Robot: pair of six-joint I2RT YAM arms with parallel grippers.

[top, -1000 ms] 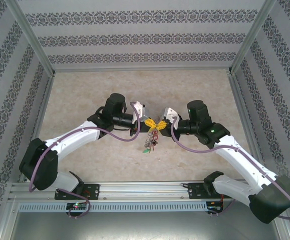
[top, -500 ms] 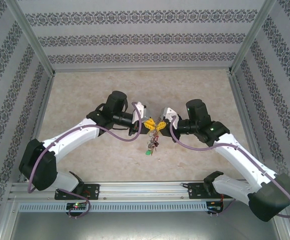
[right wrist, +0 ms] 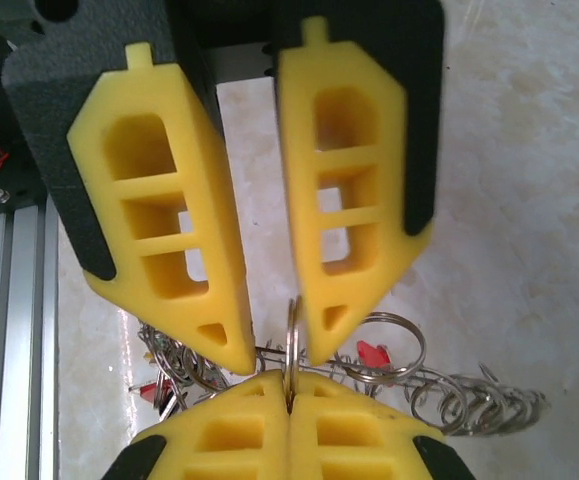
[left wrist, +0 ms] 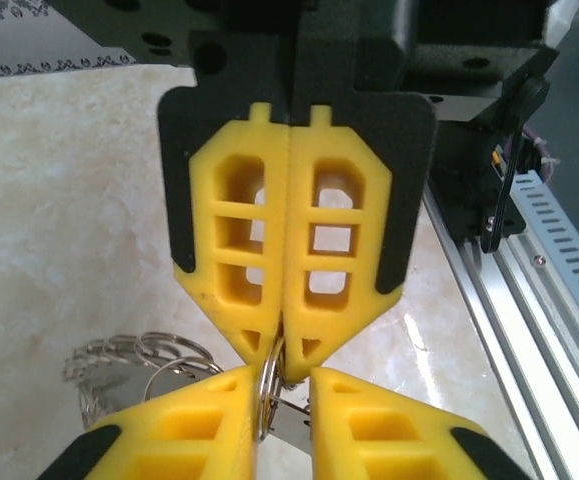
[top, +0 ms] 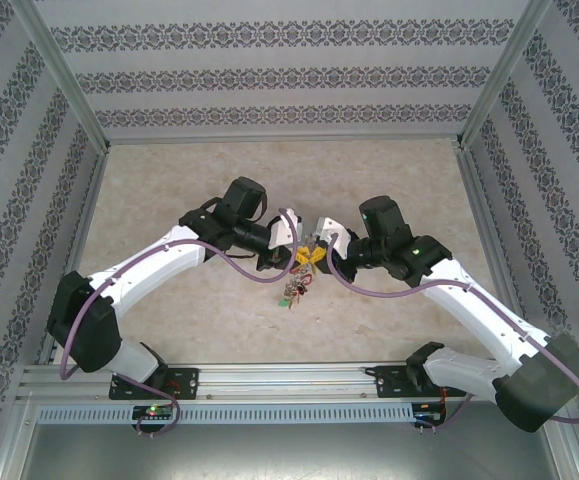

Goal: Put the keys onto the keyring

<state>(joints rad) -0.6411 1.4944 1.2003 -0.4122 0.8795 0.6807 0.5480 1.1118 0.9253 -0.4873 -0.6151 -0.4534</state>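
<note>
Our right end effector clenches the keyring (right wrist: 294,345); our left end effector, closing, could jolt it loose.

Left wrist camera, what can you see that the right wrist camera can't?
The left wrist view adds: the left gripper seen from behind, its fingers apart around the keyring, plus black robot hardware by the rail.
The right wrist view adds: the right gripper seen from behind, its fingers pressed together on the ring, and a little red tag.
Both share: the two yellow grippers meeting tip to tip, the ring, a chain of small rings, the silver rail and the marbled table.
</note>
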